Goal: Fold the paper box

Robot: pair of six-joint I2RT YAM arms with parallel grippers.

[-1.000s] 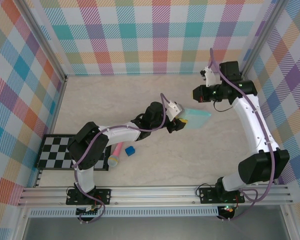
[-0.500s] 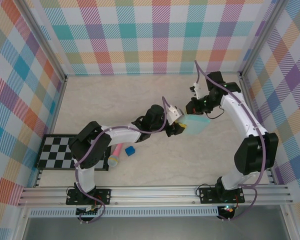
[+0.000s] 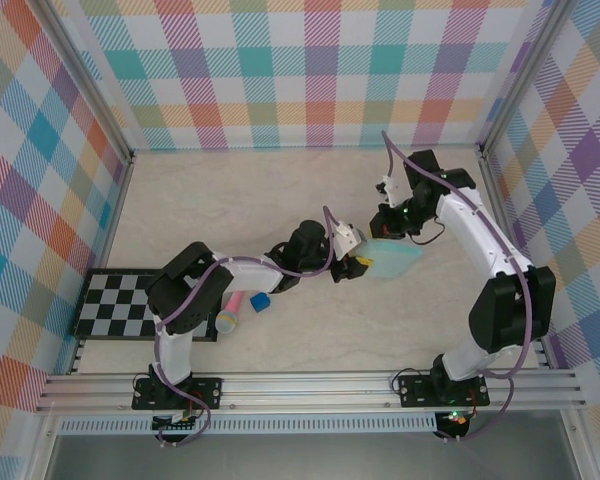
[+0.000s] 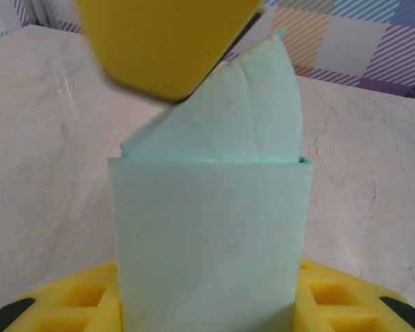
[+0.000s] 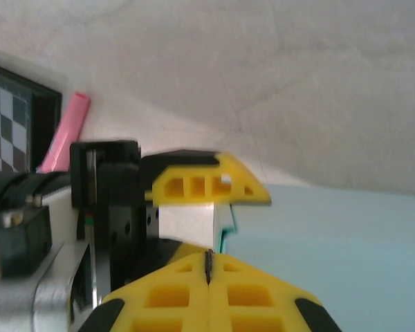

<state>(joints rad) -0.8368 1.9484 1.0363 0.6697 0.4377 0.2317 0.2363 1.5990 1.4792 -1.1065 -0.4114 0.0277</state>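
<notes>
The paper box [image 3: 397,259] is pale mint-blue card, held above the table right of centre. My left gripper [image 3: 356,256] is shut on its left end. In the left wrist view the box [image 4: 211,235] sits between the yellow fingers [image 4: 162,41], with a curved flap [image 4: 245,114] raised beyond the fold; the left gripper [image 4: 194,197] clamps it from its left and right sides. My right gripper [image 3: 384,233] is shut and empty, at the box's far left corner. In the right wrist view the right gripper [image 5: 208,259] is just above the box [image 5: 339,256], beside the left gripper's finger [image 5: 207,185].
A black-and-white checkerboard [image 3: 130,305] lies at the left front. A pink marker-like stick [image 3: 232,308] and a tiny dark blue cube [image 3: 260,300] lie beside it, under the left arm. Plaid walls enclose the table on three sides.
The right arm has swung in from the back right, bringing its shut gripper to the box's end beside the left gripper. The left gripper and box shifted slightly nearer.
</notes>
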